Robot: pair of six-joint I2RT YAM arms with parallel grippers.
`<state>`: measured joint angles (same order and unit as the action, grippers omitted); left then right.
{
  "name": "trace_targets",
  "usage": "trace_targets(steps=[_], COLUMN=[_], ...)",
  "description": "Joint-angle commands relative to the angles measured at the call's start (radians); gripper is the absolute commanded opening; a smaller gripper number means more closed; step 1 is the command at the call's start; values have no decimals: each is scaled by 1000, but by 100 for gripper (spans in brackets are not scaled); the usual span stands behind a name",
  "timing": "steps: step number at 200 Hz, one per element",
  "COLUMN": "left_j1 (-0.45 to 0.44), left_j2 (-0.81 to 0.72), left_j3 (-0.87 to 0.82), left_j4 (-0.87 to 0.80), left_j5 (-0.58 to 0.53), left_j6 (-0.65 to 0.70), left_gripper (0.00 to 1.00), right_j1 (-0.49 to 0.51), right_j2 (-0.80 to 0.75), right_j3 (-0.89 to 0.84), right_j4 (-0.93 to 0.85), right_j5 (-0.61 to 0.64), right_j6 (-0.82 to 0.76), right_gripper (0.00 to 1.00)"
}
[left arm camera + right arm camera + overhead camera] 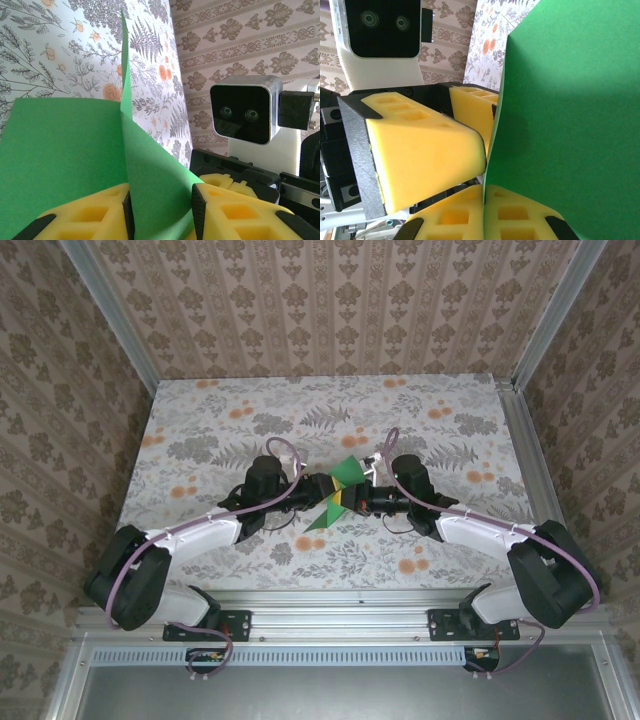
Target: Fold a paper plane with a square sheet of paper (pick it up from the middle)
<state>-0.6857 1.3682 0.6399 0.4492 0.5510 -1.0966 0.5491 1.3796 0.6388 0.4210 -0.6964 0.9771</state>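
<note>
- Right hand (484,196) clamps the green paper sheet (570,125) at its edge; sheet cropped at 3 o'clock.
- Left hand (161,197) jaws stand apart around a fold; contact unclear.

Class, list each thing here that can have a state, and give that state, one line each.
sheet of paper: folded along a crease, not flat, gripped near its middle.
left pincer: open, one finger on each side of the paper, gap showing.
right pincer: shut on the sheet of paper.
</note>
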Motion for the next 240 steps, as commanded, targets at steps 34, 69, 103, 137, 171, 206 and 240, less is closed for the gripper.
trace_targets(steps=[34,69,103,137,171,206,240], left_j1=[9,15,20,23,28,29,28], left_j2=[-31,-37,-35,-34,-35,-34,-28], left_j3=[8,5,4,2,-4,-5,2], left_j4=[-32,-50,-56,-56,-51,-49,-43], left_j5=[19,19,18,12,3,-6,-11], left_j6=[33,42,47,45,44,43,38], left_gripper=[30,22,14,10,9,9,9], right_j1=[5,5,5,5,5,0,18], right_j2=[-10,-10,-14,-24,-68,-168,-232], right_j3=[-7,-8,-5,-3,-14,-53,-143], right_j4=[2,-4,-11,-32,-84,-196,-124], right_j5=[-10,-7,-5,-1,21,76,146], right_j6=[0,-3,-2,-8,-17,-12,127], right_gripper=[0,0,4,8,25,37,55])
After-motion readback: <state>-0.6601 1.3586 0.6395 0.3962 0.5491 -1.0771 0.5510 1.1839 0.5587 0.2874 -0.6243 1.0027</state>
